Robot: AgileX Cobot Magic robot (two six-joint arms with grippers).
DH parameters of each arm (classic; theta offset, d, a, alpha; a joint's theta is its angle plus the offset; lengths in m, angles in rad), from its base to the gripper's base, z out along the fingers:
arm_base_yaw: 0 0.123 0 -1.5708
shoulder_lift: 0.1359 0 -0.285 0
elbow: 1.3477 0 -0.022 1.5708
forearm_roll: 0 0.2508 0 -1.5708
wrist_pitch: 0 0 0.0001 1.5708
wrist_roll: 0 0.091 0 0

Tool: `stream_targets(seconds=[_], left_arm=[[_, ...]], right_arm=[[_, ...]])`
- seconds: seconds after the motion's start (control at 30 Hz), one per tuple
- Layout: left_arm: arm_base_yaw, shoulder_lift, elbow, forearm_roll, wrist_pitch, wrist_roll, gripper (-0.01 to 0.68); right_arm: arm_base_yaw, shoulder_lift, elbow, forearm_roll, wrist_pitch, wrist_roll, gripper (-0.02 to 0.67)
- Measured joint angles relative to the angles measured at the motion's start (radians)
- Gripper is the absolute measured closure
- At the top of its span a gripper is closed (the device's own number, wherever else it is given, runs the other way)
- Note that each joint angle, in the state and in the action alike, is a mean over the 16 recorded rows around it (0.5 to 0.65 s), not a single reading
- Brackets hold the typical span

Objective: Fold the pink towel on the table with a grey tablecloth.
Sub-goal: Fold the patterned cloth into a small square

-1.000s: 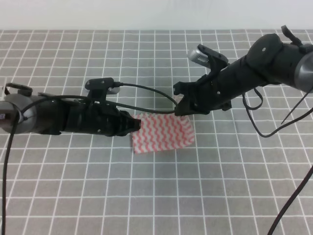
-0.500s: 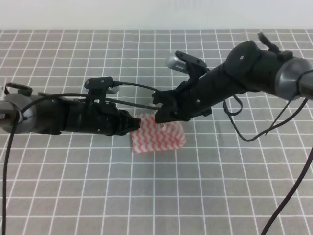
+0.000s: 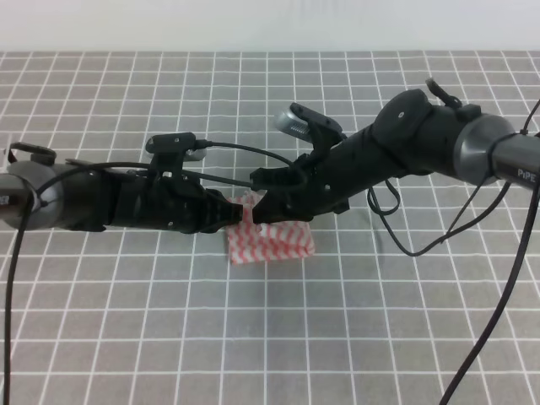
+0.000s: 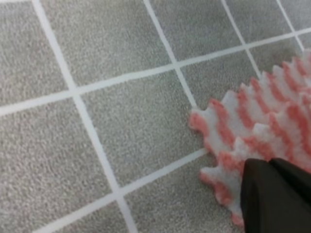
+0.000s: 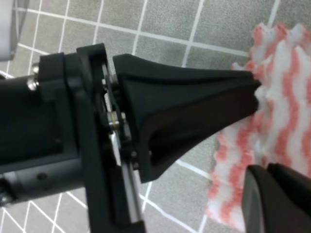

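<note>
At counter centre the pink towel (image 3: 272, 240) lies half-doubled, long axis 3-to-9 o'clock. The right gripper (image 3: 253, 207), clamped on its lifted edge, carries it toward 9 o'clock, where the left gripper (image 3: 234, 213) pins the towel's left edge, closed.

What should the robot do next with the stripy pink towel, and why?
Probably the right hand should carry its pinched edge a little further left, over the left hand pinning the other edge. The pink towel looks only partly folded, with that edge lifted off the grey tablecloth.
</note>
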Motion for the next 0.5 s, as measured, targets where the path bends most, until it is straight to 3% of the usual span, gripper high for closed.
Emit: stream_targets(seconds=[0.5], left_arm=[[0.001,-0.029,0.0,0.012,-0.009,0.003,0.676]], right_arm=[[0.004,0.007,0.0,0.031,-0.01,-0.026,0.664]])
